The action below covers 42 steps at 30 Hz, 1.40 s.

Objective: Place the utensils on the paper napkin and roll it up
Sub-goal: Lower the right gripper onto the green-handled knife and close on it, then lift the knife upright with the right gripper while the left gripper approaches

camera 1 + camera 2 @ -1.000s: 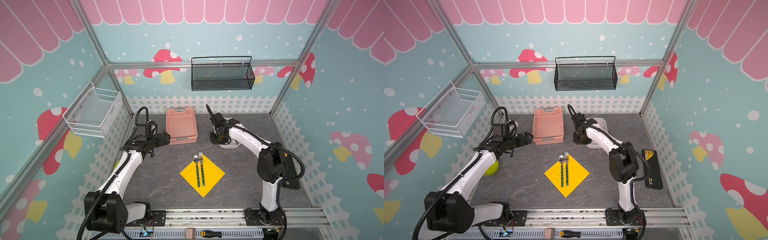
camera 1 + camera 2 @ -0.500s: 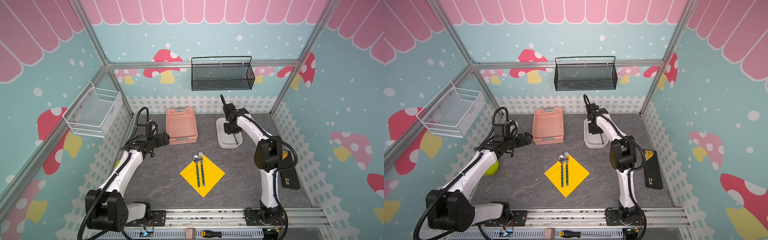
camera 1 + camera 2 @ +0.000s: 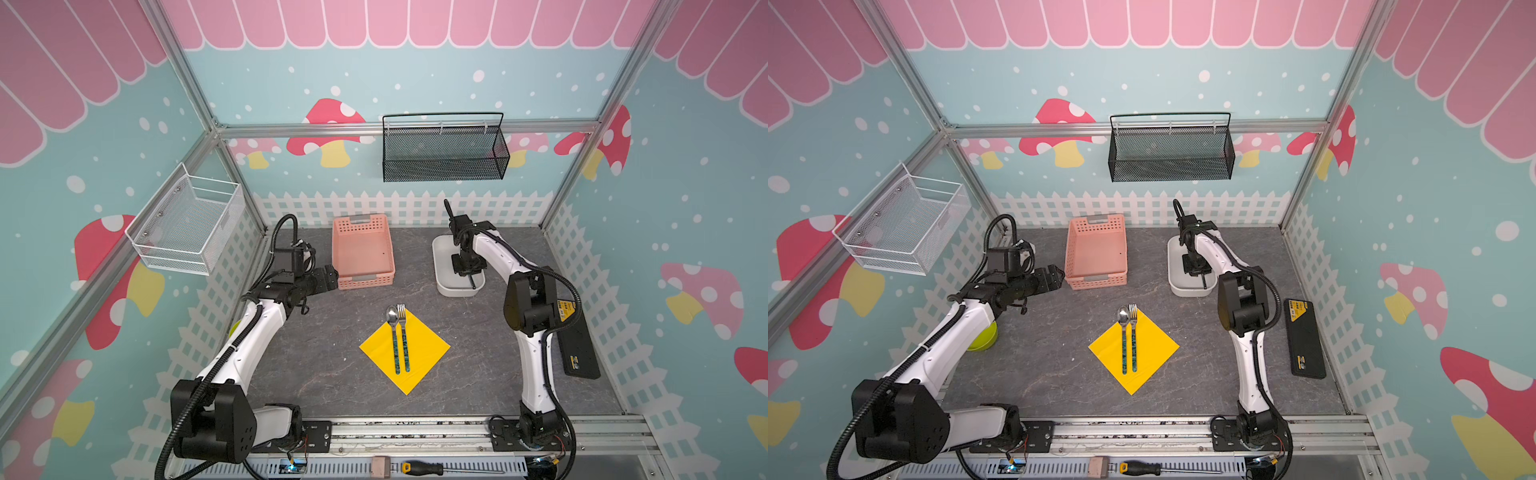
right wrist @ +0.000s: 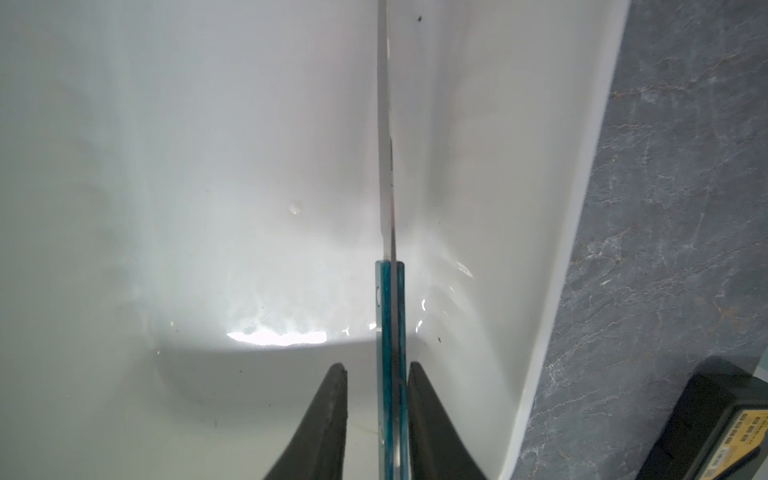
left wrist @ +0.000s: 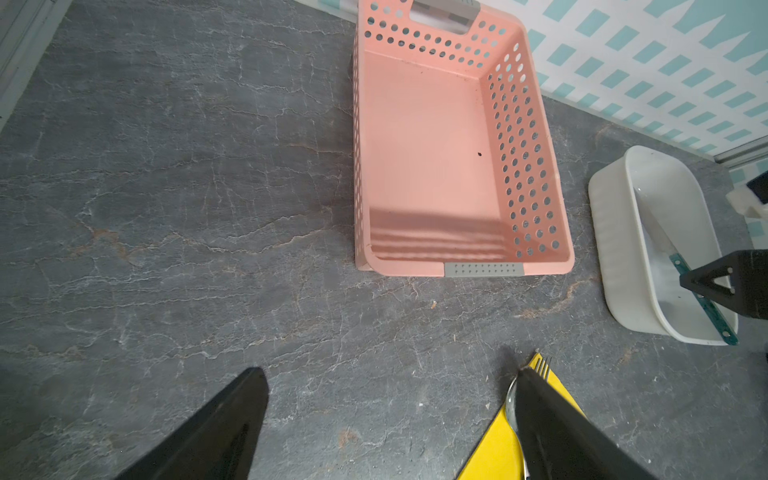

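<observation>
Utensils split up: silver spoon (image 3: 395, 340) and silver fork (image 3: 404, 338), both with slim dark teal-patterned handles, lie side by side on the bright yellow square paper napkin (image 3: 426, 353). Napkin lies flat, turned like a diamond, mid grey stone-look table (image 3: 324, 365); both heads poke past its far corner. Silver knife (image 4: 390, 332) with a teal handle is off the napkin, inside the white rectangular plastic tub (image 3: 440, 266) at back right. In the left wrist view its handle end leans up at the tub's near rim. Right gripper (image 4: 377, 368) is down in the tub, jaws narrow, one on each side of the knife handle. A sliver of gap shows on one side, so not clamped. Left gripper (image 3: 328, 279) hovers off the table just beside the near left corner of the pink perforated plastic basket (image 3: 361, 220), jaws spread wide over bare table. Lime-green round bowl (image 3: 986, 338) sits half hidden under the left arm. Flat black case (image 3: 1304, 336) lies right of the right arm. Black-and-yellow-handled screwdriver (image 3: 419, 468) rests on the front rail.
</observation>
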Motion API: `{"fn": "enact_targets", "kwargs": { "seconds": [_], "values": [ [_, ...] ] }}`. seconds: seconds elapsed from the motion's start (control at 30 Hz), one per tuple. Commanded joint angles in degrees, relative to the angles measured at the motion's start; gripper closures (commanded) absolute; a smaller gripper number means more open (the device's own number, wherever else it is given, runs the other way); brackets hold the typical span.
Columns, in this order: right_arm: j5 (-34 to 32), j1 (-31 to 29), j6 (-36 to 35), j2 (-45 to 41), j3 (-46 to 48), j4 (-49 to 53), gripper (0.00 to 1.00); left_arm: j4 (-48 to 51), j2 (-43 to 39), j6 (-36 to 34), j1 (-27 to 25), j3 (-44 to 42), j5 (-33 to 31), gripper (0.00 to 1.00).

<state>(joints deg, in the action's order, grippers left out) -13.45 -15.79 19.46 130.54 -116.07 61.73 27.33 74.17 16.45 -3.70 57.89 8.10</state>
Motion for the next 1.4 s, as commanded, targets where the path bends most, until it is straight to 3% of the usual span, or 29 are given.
{"fn": "enact_targets", "kwargs": {
  "seconds": [0.0,0.43,0.77,1.03,1.2,1.37],
  "values": [
    [0.1,0.6,-1.4,1.5,-0.5,1.1,0.74,0.0,0.3,-0.9,0.5,-0.3,-1.1,0.06],
    [2.0,1.6,-1.4,2.7,-0.5,-0.1,0.85,0.0,-0.1,-1.1,0.6,-0.3,-1.6,0.06],
    [4.3,1.5,-0.2,-3.6,1.7,-0.5,0.95,-0.2,-0.4,-1.2,0.5,-0.2,-1.0,0.07],
    [14.5,0.4,-0.2,-17.9,16.0,-7.7,0.96,-0.7,-0.8,-1.2,0.5,-0.2,0.4,0.07],
    [22.2,-0.5,-0.6,-29.5,25.4,-14.4,0.96,-4.3,-5.2,-2.3,0.5,-1.8,2.5,0.08],
    [31.6,-1.3,-0.4,-43.0,37.7,-27.7,0.99,-11.8,-6.9,0.8,0.3,-3.0,11.4,0.12]
  ]
}}
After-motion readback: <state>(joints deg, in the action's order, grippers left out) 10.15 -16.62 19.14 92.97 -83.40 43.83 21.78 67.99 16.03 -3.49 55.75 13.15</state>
